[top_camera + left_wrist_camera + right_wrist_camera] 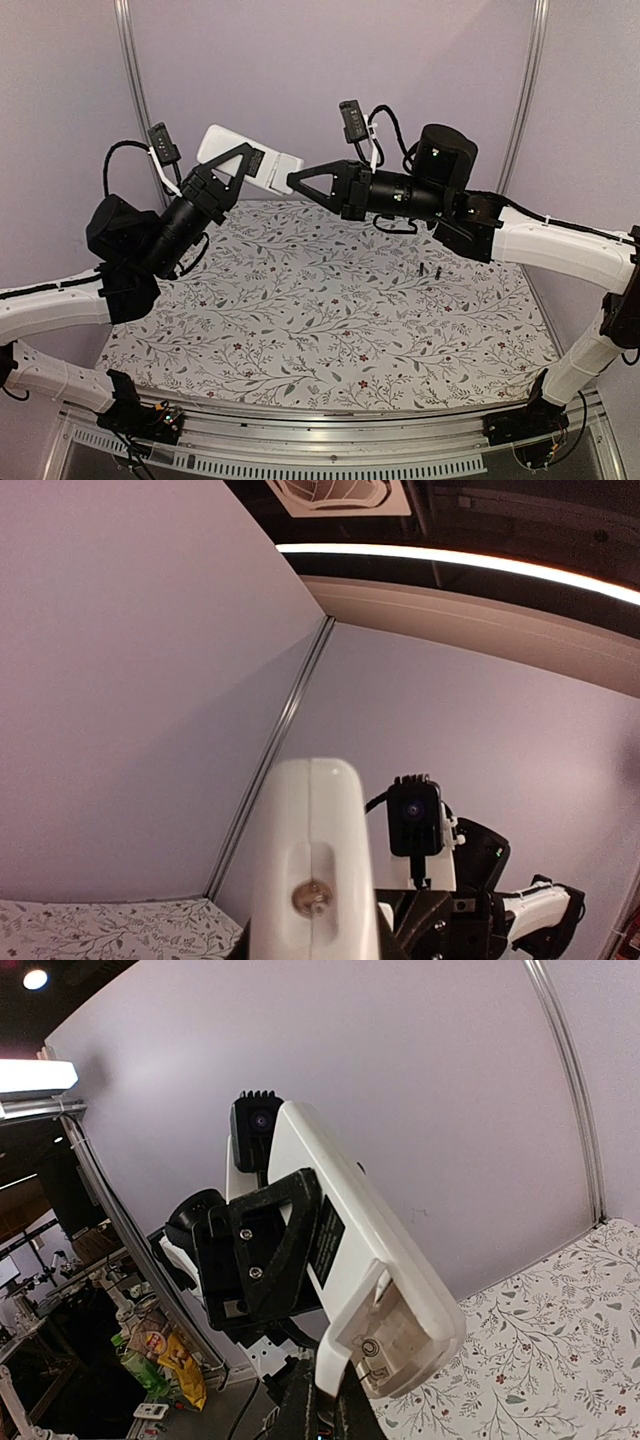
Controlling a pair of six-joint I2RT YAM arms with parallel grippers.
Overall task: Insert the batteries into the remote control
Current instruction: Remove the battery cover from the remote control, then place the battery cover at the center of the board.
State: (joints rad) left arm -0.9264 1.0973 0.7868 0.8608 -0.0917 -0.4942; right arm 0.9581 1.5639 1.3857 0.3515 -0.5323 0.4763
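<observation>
Remote control (220, 143), a smooth white rounded slab, hangs above the floral-patterned counter (300, 300), clamped between the narrowly parted left jaws; right jaws fully closed at its open end.

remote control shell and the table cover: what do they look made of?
remote control: looks like hard white plastic, smooth, slight sheen; moulded seam, rounded edges.
table cover: matte printed fabric or vinyl, can't tell which; floral pattern, no glare.
</observation>
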